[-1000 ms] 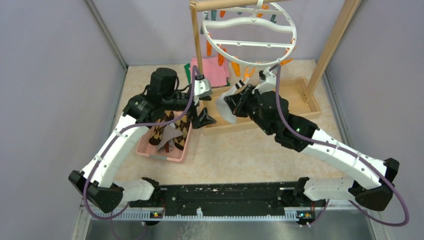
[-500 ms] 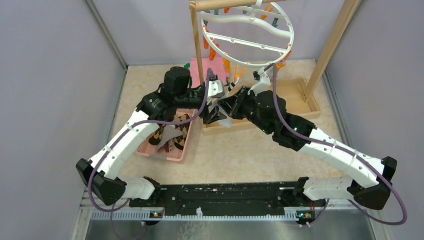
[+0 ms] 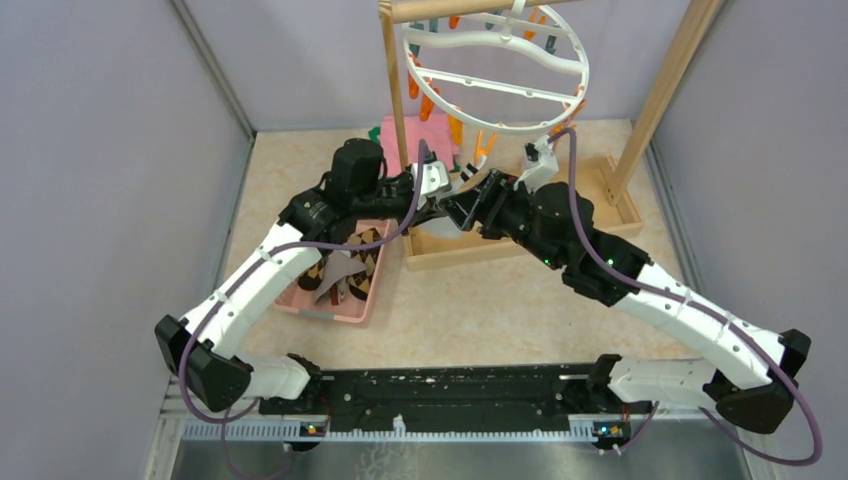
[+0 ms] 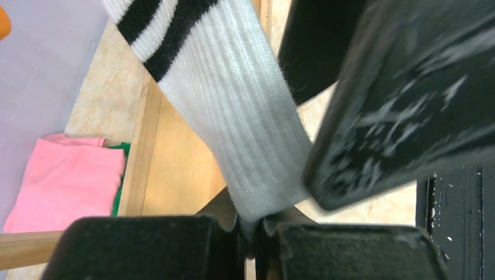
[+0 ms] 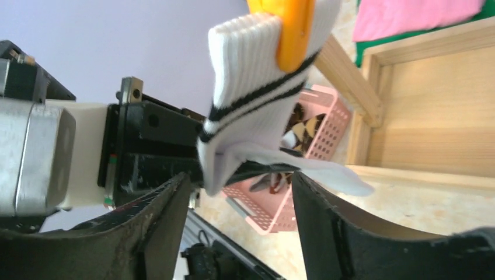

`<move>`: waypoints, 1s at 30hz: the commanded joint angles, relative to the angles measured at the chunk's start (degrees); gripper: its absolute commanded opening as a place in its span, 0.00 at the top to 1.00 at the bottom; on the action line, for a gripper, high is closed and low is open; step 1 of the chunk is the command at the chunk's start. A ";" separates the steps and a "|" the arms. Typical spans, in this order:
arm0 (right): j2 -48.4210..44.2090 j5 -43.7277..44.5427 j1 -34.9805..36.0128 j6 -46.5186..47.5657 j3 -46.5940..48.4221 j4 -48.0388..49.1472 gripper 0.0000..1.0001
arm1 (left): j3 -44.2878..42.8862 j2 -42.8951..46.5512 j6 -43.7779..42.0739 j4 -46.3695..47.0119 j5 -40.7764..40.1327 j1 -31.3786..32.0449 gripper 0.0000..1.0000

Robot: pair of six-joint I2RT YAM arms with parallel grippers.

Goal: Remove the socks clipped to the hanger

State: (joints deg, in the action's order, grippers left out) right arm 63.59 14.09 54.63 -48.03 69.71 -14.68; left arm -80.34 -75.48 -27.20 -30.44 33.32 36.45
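A white sock (image 5: 257,87) with dark cuff stripes hangs from an orange clip (image 5: 295,29) of the white ring hanger (image 3: 495,70). My left gripper (image 4: 254,230) is shut on the sock's lower part (image 4: 233,105), the fabric pinched between its jaws. In the top view it sits at the wooden frame's front left corner (image 3: 435,208). My right gripper (image 5: 239,227) faces it, open, its fingers (image 5: 330,233) standing apart either side of the sock's hanging end without touching it. Brown argyle socks (image 3: 355,255) lie in the pink basket (image 3: 300,295).
The hanger hangs from a wooden rack whose post (image 3: 395,80) rises just behind both grippers, above a wooden base tray (image 3: 590,200). Folded pink cloth (image 3: 425,135) over green lies behind the post. Orange and teal clips (image 3: 480,145) dangle close overhead.
My left gripper swung right from above the basket and shut on the striped sock. My right gripper, shut on that sock before, has opened and let go.
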 commanded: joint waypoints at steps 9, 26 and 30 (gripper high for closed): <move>-5.87 18.50 -0.82 21.60 4.86 -1.04 0.17 | -1.81 0.58 2.74 2.33 -0.14 1.70 1.00; 6.47 23.38 -3.54 27.04 16.42 4.10 0.42 | 1.10 -0.20 1.53 5.36 -7.52 4.28 1.00; 6.72 23.18 -3.87 26.66 16.68 4.13 0.55 | 1.42 -0.45 0.71 5.91 -9.96 4.36 1.00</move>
State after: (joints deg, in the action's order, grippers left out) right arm 70.70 36.05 51.44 -21.91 83.31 -12.99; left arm -79.29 -75.55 -24.97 -28.12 26.37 40.45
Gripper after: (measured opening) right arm 0.490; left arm 0.035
